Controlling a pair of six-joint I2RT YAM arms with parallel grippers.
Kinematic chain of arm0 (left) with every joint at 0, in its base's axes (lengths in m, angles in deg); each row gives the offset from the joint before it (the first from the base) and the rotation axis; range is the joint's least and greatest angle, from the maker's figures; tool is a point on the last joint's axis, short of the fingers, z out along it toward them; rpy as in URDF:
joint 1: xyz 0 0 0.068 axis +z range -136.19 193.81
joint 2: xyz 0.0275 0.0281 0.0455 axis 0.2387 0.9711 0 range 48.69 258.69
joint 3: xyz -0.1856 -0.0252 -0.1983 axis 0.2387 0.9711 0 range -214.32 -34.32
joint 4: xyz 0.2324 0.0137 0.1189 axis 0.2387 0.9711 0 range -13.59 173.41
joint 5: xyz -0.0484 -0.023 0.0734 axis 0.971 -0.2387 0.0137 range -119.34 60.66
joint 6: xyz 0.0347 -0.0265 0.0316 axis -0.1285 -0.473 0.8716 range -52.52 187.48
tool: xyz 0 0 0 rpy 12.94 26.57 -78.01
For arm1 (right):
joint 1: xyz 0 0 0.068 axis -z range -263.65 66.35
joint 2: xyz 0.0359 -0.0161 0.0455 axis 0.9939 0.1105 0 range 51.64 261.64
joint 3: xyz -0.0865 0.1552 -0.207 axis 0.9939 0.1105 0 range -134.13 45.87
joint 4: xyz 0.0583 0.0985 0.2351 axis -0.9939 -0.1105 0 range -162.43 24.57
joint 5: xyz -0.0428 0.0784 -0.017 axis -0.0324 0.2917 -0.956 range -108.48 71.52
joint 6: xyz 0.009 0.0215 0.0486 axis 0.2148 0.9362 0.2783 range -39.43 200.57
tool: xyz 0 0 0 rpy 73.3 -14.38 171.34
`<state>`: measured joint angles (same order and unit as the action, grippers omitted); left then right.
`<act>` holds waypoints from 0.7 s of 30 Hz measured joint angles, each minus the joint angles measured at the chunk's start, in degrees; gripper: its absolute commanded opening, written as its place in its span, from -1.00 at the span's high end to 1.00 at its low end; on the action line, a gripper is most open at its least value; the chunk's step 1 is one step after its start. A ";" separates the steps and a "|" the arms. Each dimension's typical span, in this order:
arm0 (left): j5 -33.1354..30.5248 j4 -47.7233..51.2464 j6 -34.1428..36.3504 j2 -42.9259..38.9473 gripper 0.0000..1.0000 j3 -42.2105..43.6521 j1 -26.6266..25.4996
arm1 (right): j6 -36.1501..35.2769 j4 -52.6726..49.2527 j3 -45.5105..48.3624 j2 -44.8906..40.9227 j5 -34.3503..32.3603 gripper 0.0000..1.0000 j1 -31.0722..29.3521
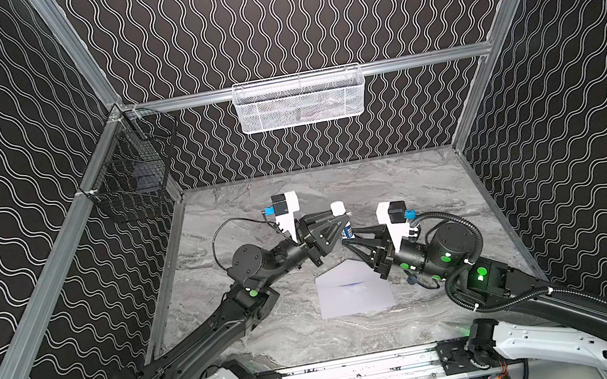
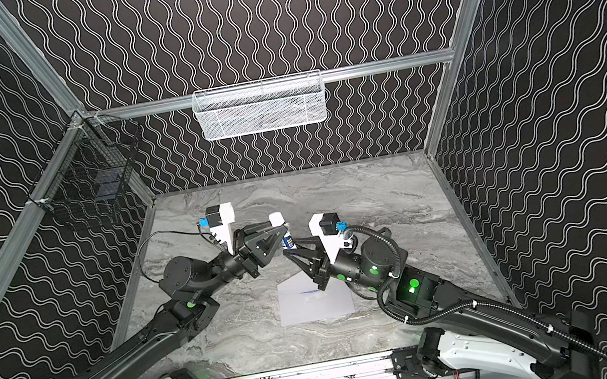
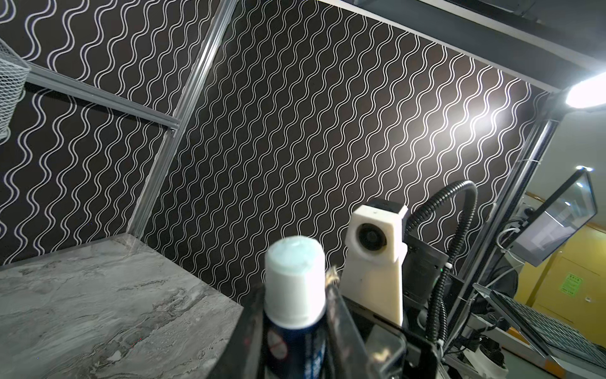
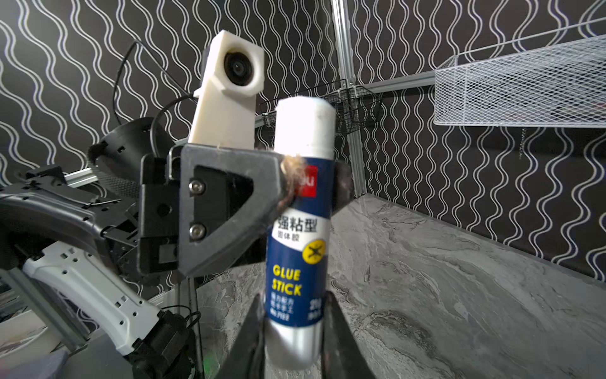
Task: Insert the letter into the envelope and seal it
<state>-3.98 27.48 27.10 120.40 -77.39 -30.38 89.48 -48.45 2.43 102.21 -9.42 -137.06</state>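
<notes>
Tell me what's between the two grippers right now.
A glue stick, upright: the left gripper clamps it below its white cap, the right gripper pinches its base. Clearest in the right wrist view.

The glue stick (image 4: 300,229) label reads "强粘型", "固体胶" and "GLUE STICK"; smaller print below is blurred.

Black walls (image 1: 283,12) patterned with white wavy lines stand on three sides of a grey marble table (image 1: 440,183), framed by aluminium rails (image 1: 418,60). A white mesh basket (image 1: 301,100) hangs on the back rail. A black wire basket (image 1: 129,170) hangs above the table's far left corner. A bright lamp (image 3: 587,93) shines up high.
</notes>
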 measured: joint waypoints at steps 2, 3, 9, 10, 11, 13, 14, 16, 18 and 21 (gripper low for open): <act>0.72 -0.74 -0.33 0.09 1.00 0.00 -0.11 | -0.15 0.00 0.28 -0.87 5.20 0.84 2.58; 0.94 -0.94 -0.44 0.09 1.00 0.02 -0.22 | -0.13 0.00 0.35 -1.25 8.15 0.84 4.09; 2.01 -2.03 -1.42 -0.48 1.00 0.02 -1.25 | 0.20 -4.87 -3.52 -1.42 26.51 0.85 12.59; 2.29 -2.64 -1.40 -0.52 1.00 0.02 -1.44 | 0.07 -5.49 -4.22 -1.27 28.94 0.85 13.53; 2.56 -2.99 -1.40 -0.52 1.00 0.04 -1.62 | 0.09 -5.84 -4.59 -1.18 31.06 0.85 14.38; 3.08 -3.34 -1.40 -0.24 1.00 0.15 -1.88 | 0.44 -6.03 -4.68 -1.01 34.62 0.83 16.02; 3.26 -3.50 -1.40 -0.11 1.00 0.24 -1.97 | 0.76 -6.03 -4.61 -0.94 36.35 0.80 16.87; 3.82 -3.61 -1.42 0.11 1.00 0.31 -2.10 | 1.92 -5.64 -4.39 -0.81 40.04 0.67 18.86; 4.09 -3.63 -1.42 0.24 1.00 0.31 -2.23 | 3.17 -4.66 -4.35 -0.39 43.45 0.53 20.61; 4.42 -3.58 -1.55 0.33 1.00 0.35 -2.36 | 4.92 -4.48 -4.90 0.24 47.34 0.03 22.62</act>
<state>0.44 23.90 25.54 120.72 -77.04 -32.74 94.40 -52.93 -2.47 102.45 37.92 -114.44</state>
